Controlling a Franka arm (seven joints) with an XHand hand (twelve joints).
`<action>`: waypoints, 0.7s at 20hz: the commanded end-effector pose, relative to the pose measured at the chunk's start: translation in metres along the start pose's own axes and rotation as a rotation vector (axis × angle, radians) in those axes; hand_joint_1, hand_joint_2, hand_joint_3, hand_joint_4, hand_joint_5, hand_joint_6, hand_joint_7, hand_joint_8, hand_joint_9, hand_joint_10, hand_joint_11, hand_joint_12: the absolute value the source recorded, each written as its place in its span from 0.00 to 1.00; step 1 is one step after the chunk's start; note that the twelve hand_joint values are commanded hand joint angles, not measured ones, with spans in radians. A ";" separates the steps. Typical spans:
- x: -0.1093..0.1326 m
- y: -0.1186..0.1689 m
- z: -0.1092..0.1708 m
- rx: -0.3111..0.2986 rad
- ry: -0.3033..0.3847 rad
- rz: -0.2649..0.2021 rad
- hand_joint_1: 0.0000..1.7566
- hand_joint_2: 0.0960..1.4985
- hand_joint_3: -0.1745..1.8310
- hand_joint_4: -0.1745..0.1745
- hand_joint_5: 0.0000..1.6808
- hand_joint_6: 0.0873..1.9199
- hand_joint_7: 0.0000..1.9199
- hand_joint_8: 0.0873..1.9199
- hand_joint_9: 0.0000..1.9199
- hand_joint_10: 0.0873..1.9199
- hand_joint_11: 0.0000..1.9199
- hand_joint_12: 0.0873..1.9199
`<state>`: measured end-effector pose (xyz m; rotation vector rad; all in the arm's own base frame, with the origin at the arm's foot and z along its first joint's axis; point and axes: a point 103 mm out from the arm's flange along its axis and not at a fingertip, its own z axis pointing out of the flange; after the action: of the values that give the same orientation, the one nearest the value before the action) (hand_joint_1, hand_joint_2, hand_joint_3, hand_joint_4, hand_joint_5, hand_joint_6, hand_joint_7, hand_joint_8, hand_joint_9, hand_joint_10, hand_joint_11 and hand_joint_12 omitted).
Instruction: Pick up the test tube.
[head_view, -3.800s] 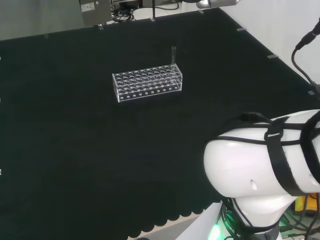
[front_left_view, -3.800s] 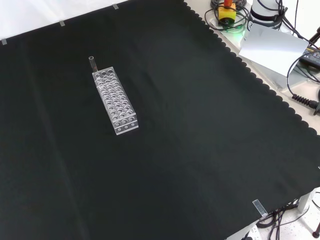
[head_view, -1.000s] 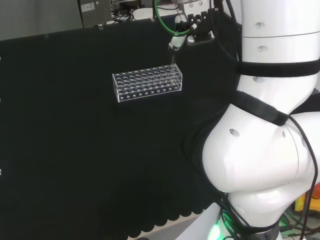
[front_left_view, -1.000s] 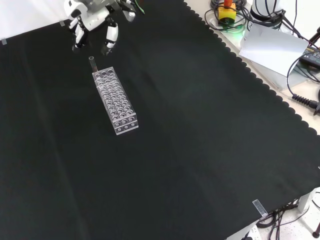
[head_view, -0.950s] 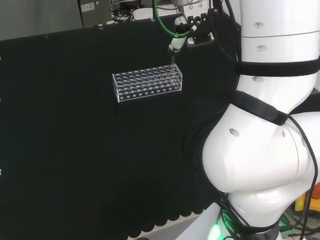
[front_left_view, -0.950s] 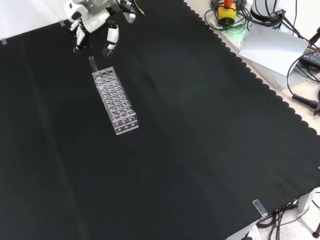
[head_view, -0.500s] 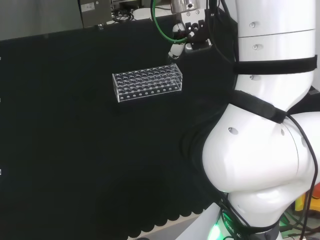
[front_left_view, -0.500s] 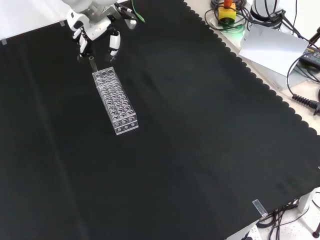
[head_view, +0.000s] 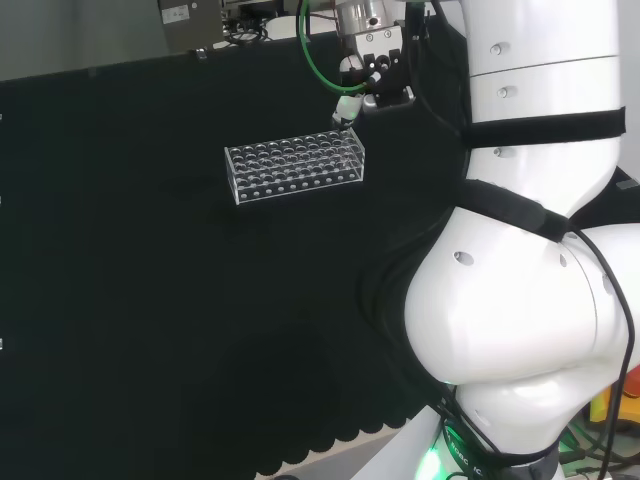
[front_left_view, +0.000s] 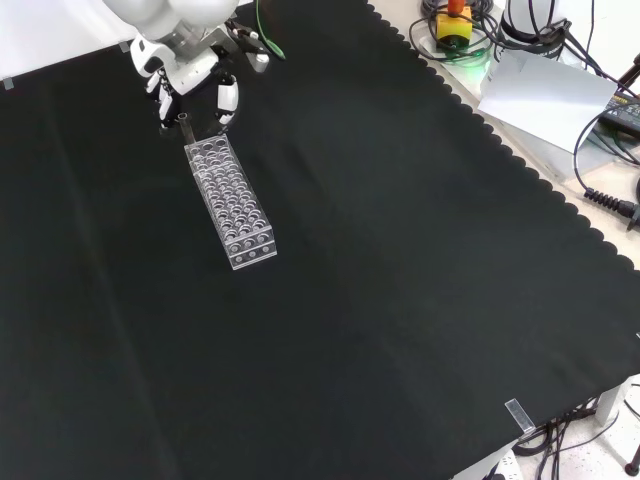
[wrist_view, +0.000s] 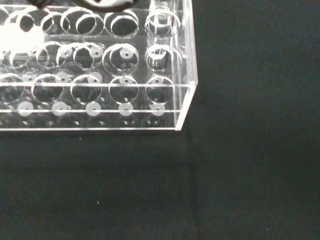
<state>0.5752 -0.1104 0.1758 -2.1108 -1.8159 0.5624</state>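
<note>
Black cloth (front_left_view: 400, 260) covers the bench. On it, one clear rack (front_left_view: 232, 203) — many round holes in rows, lying lengthwise in the front view, near end toward the camera. One tube (front_left_view: 184, 126) stands upright in a hole at the rack's far end, in the corner at the left of the front view; in the head view that corner is at the rack's right end, farther side. One hand (front_left_view: 188, 62) hangs just over that end, fingers (front_left_view: 227, 98) pointing down and spread either side of the tube — open, not touching it as far as the front view shows. Wrist view: rack corner close up, tube in an edge hole.
</note>
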 end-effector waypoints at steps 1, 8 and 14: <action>0.003 0.007 0.004 -0.011 0.038 0.020 0.49 0.48 0.38 0.13 0.34 0.27 0.48 0.36 0.38 0.35 0.16 0.74; 0.009 0.018 0.008 -0.044 0.129 0.068 0.53 0.46 0.41 0.06 0.46 0.34 0.58 0.35 0.46 0.32 0.22 0.71; 0.020 0.026 0.010 -0.076 0.116 0.071 0.56 0.44 0.43 0.01 0.52 0.34 0.62 0.33 0.51 0.31 0.26 0.69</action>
<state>0.5906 -0.1014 0.1565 -2.1843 -1.7085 0.3975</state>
